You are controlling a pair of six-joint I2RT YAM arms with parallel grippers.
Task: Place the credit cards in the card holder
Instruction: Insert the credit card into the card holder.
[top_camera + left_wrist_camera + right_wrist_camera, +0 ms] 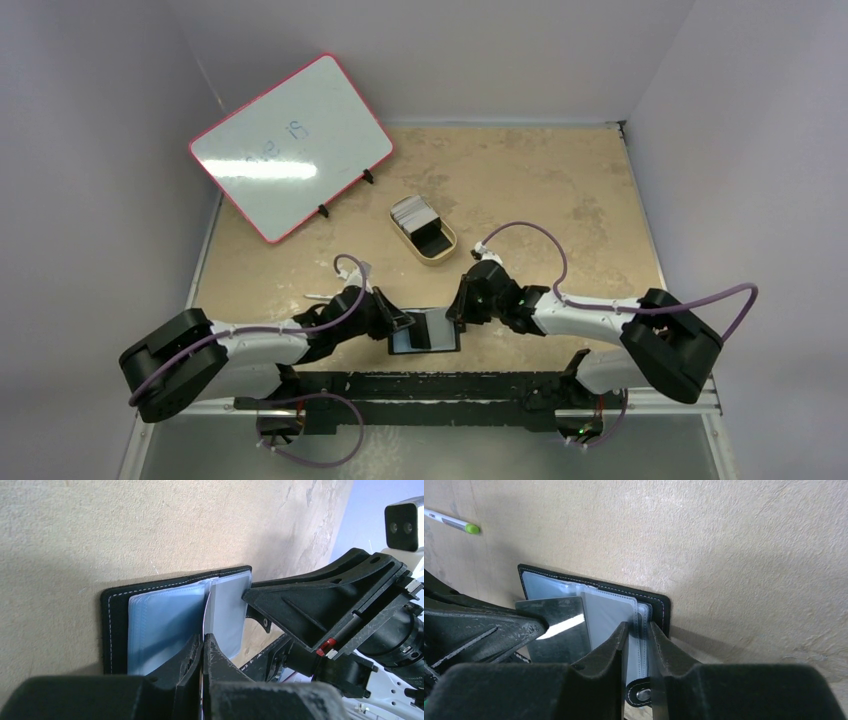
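One card holder point(424, 330) lies open at the table's near edge, between the two grippers. The left gripper point(204, 642) pinches one credit card point(566, 612) over it, while the right gripper point(639, 630) clamps its clear sleeves point(643, 612). One oval tin point(452, 240) holds one card stack point(414, 211).

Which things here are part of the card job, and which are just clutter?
Job:
- wallet, open
- card, pinched in left gripper
- card stack
- right gripper, on the wallet's sleeves

Lying about:
- whiteboard
- pen
- tin, only holds the stack
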